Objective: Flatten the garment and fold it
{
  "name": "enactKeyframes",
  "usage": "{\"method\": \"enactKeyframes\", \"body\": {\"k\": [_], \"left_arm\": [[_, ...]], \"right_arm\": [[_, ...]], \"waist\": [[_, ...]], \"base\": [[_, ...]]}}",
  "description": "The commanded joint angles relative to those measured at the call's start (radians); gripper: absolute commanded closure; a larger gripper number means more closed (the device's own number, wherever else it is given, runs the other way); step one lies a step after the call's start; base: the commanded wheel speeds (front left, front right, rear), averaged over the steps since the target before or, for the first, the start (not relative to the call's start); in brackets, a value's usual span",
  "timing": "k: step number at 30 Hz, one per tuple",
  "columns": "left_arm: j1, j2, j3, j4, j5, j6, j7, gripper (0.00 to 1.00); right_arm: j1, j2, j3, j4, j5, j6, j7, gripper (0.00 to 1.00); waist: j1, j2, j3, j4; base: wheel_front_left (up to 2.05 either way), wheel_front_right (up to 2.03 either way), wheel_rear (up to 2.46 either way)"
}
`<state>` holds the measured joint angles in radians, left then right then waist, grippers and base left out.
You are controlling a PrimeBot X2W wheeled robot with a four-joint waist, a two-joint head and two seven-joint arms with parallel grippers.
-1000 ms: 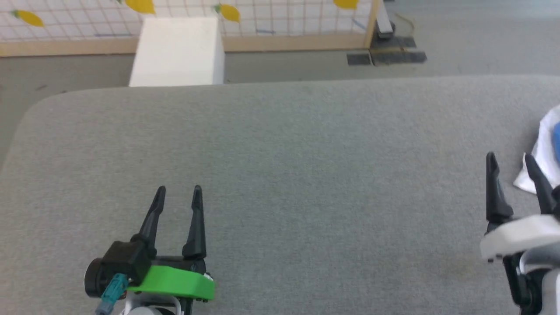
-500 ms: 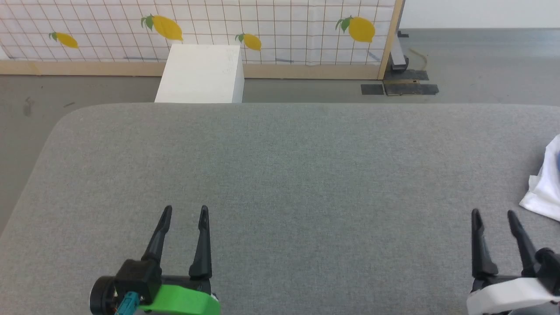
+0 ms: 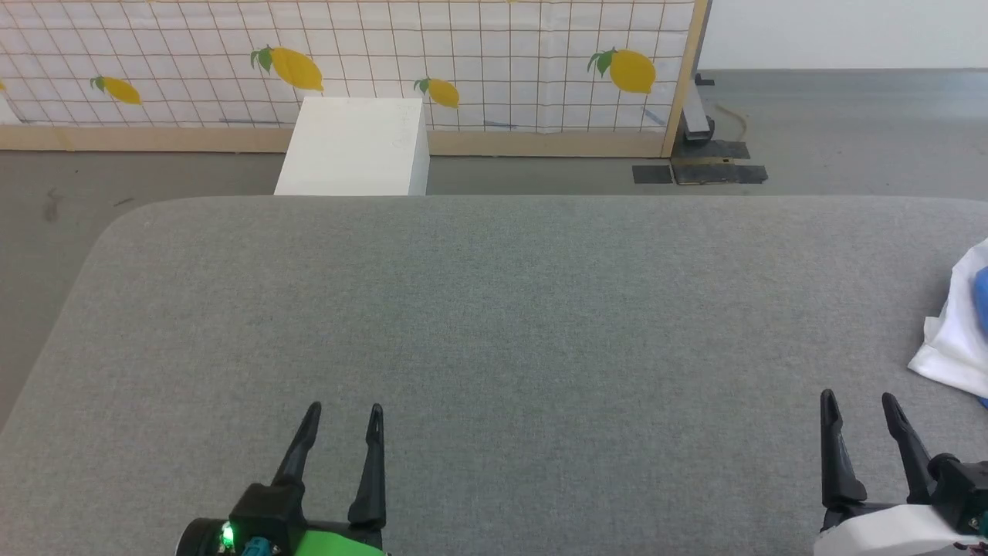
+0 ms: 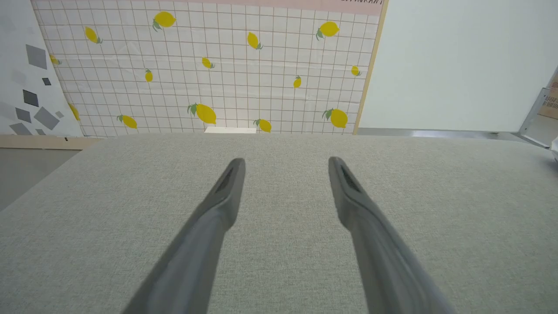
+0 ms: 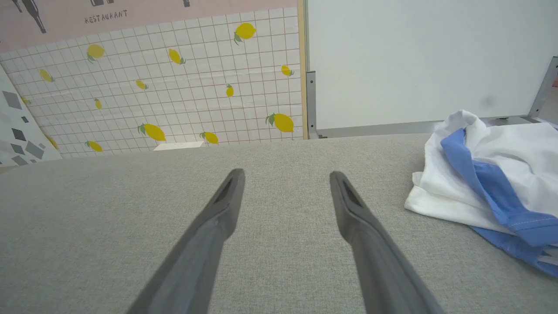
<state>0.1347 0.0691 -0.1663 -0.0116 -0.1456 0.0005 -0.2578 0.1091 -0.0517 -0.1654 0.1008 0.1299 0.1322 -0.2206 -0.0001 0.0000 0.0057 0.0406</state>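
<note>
The garment (image 3: 957, 340) lies crumpled at the right edge of the grey padded table (image 3: 494, 309), white cloth with blue parts, cut off by the frame. In the right wrist view the garment (image 5: 492, 183) is a heap of white with blue sleeves, to the right of my fingers. My right gripper (image 3: 858, 400) (image 5: 285, 174) stands open over bare table, a short way left of the heap and apart from it. My left gripper (image 3: 343, 409) (image 4: 285, 160) is open at the lower left, holding nothing.
A white box (image 3: 351, 147) stands on the floor beyond the table's far edge. Behind it runs a tiled panel with lemon prints (image 3: 347, 62) on a wooden frame. Grey floor (image 3: 849, 131) lies to the far right.
The head camera has tilted up, bringing more of the lemon panel into view. Both grippers sit lower in the picture, still open; the right one has drawn back from the garment's edge.
</note>
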Motion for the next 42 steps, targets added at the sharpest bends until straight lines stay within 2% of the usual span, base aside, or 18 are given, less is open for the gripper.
{"method": "enactKeyframes", "body": {"k": [1,10,11,42], "left_arm": [[0.013,-0.003,0.002,0.005,0.01,-0.005,-0.004,0.0],[0.01,-0.008,0.014,0.012,0.007,-0.008,-0.004,0.0],[0.0,-0.004,0.013,0.011,0.002,-0.004,0.0,1.0],[-0.029,-0.007,0.045,0.011,0.033,-0.003,0.056,1.0]], "right_arm": [[-0.001,0.001,0.001,0.006,-0.001,-0.002,-0.01,0.0],[-0.009,0.001,0.003,0.017,-0.008,-0.002,-0.018,0.0],[-0.001,0.0,0.002,0.015,-0.004,0.0,-0.009,1.0],[-0.024,0.0,0.037,-0.01,-0.031,0.0,0.041,1.0]], "waist": [[0.0001,0.0,0.0,0.0],[0.0001,0.0,0.003,-0.006],[0.0001,0.0,0.003,-0.006],[0.0001,0.0,0.001,-0.013]], "base": [[0.0,0.0,0.0],[0.0,0.0,0.0],[0.0,0.0,0.0],[0.0,0.0,0.0]]}}
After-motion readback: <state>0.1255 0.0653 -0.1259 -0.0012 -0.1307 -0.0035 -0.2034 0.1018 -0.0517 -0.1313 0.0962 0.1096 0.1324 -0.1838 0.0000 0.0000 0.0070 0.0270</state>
